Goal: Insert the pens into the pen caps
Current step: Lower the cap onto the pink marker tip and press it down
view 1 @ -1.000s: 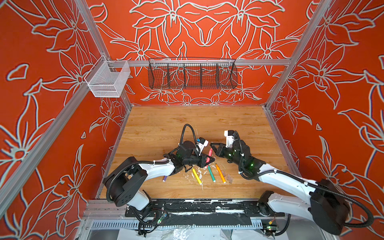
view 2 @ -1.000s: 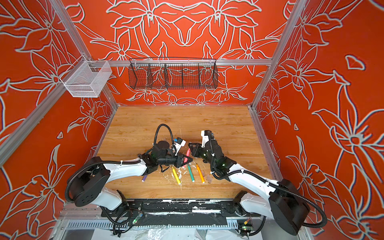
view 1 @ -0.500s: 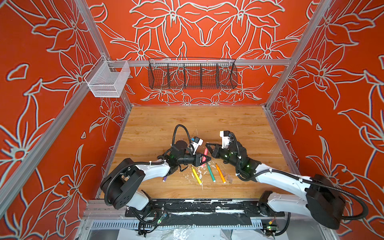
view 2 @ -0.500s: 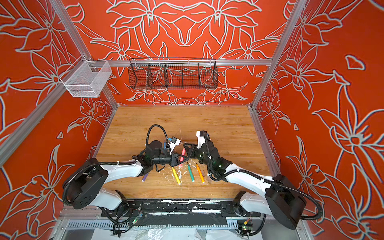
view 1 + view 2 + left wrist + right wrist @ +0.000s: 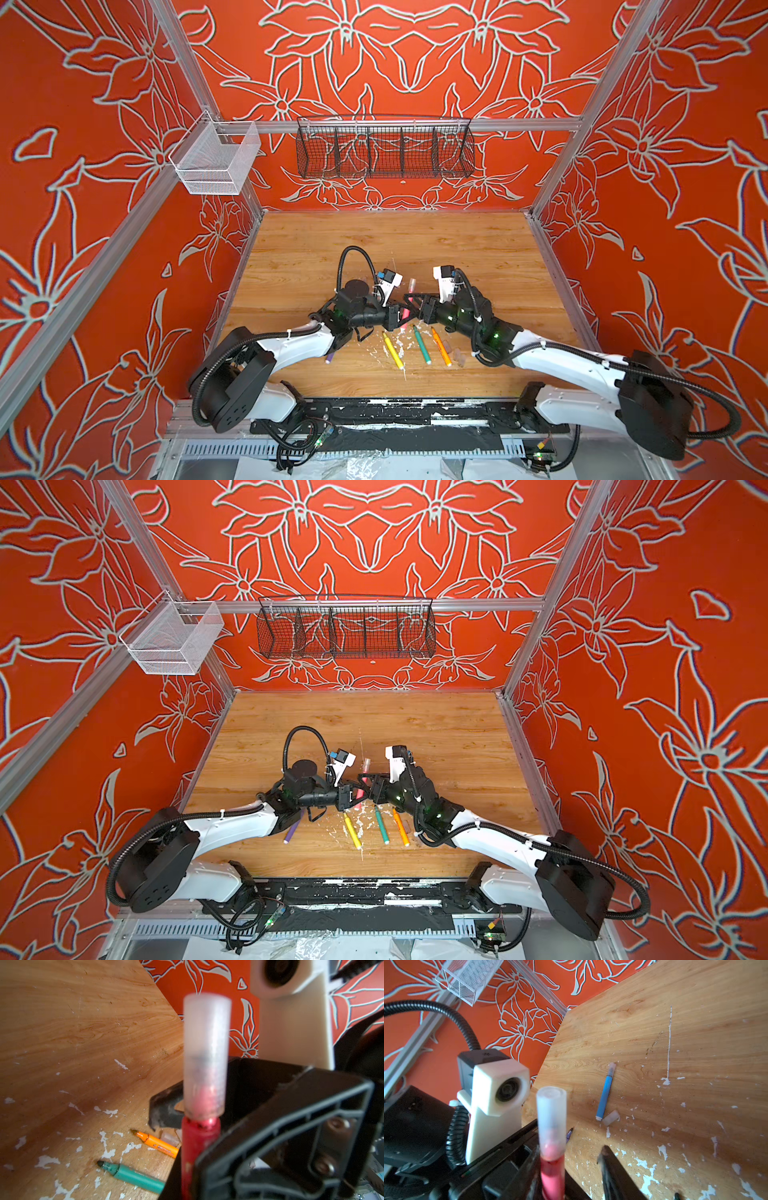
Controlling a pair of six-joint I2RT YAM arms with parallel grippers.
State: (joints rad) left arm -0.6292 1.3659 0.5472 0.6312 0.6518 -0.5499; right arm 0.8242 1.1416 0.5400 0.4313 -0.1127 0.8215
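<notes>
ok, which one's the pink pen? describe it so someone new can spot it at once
On the wooden table, find the left gripper near the middle. It holds the pink pen roughly upright, a translucent cap on its top end. The yellow pen, green pen and orange pen nearby lie flat and uncapped.

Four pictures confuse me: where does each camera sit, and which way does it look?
Top views: high behind the robot, looking down on the table, left arm and right arm whole.
Left wrist: on the left arm, facing along the left gripper at the pink pen.
Right wrist: on the right arm, facing past the right gripper at that pen.
Shared: all show the pink pen.
</notes>
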